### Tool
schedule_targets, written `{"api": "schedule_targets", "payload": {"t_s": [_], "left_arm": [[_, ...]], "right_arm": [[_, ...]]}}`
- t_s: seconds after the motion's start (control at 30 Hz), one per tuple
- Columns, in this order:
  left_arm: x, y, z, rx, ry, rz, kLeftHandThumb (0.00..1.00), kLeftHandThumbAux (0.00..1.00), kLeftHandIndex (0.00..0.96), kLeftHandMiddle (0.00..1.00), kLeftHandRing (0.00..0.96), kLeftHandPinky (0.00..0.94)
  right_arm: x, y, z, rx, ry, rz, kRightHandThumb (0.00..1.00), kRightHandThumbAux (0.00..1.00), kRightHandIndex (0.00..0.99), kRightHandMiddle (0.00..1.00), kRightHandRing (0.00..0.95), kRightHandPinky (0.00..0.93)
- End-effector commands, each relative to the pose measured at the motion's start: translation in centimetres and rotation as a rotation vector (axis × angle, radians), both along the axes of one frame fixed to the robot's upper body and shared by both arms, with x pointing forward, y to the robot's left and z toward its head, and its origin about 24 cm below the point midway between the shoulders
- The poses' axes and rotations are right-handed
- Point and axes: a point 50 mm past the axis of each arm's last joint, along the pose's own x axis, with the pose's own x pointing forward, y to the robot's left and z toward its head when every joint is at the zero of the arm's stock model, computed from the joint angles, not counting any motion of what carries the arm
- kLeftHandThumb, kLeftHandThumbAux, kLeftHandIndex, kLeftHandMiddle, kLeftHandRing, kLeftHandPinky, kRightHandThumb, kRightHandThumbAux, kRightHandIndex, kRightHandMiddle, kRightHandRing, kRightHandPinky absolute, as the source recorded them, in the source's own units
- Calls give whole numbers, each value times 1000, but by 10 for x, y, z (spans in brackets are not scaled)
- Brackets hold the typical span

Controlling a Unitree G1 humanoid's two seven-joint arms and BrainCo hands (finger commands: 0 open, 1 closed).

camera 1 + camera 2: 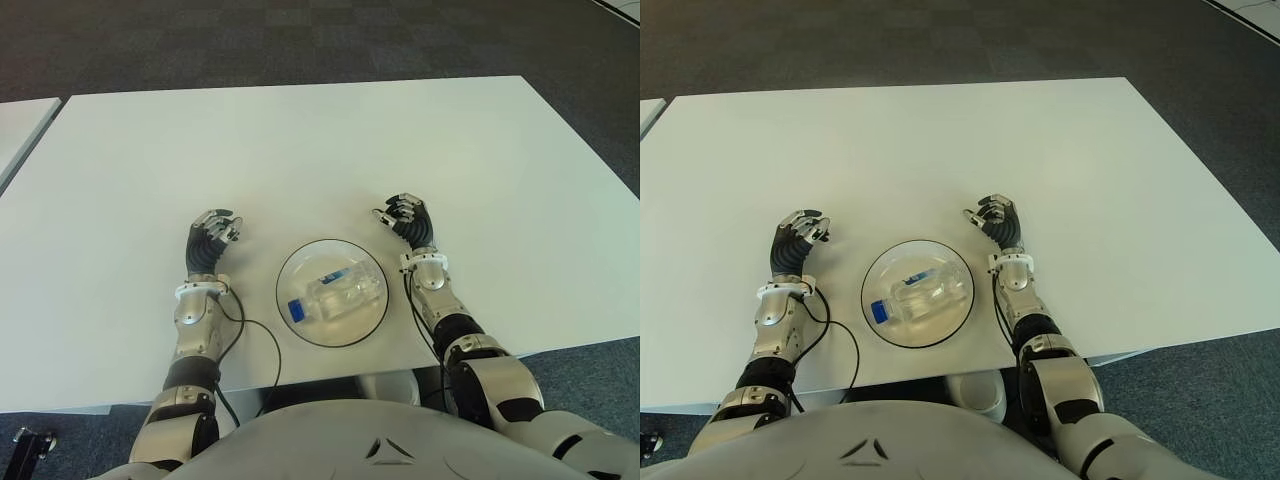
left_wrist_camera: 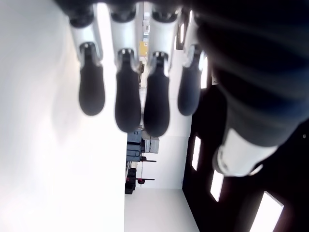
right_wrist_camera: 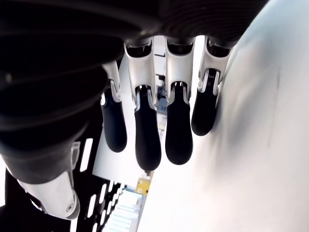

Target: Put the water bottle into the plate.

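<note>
A clear water bottle (image 1: 335, 295) with a blue cap lies on its side inside the round glass plate (image 1: 300, 262) near the table's front edge. My left hand (image 1: 212, 238) shows to the left of the plate, fingers relaxed and holding nothing. To the right of the plate is my right hand (image 1: 404, 220), likewise holding nothing. In the left wrist view the fingertips (image 2: 129, 104) hang loose over the white table. The right wrist view shows its fingertips (image 3: 147, 140) hanging loose too.
The white table (image 1: 300, 150) stretches far ahead of both hands. A black cable (image 1: 262, 335) runs from my left wrist across the table's front edge. A second white table (image 1: 20, 125) stands at the far left. Dark carpet surrounds them.
</note>
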Motion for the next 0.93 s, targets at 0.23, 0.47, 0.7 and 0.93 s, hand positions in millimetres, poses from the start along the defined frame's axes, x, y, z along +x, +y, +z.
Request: {"api": "schedule_targets", "payload": {"t_s": [0.23,0.47,0.7,0.93], "left_arm": [[-12,0,-15,-23,75,13,709,710,435,617,600,584],[-12,0,-15,-22,78,16,709,710,435,618,602,586],[-12,1,-15,-24,80,15,709,709,435,617,600,582],[-12,1,-15,-28,81,12,709,709,435,608,592,574]], "right_arm": [[-9,-2,-13,-11,81,-2,707,730,433,682,684,652],[-9,-2,-13,-11,95,-7,707,730,433,669,673,643],[-9,-2,-13,-2,96,-6,707,730,433,668,671,642],[-9,-2,-12,1,93,-9,707,730,433,672,675,644]]}}
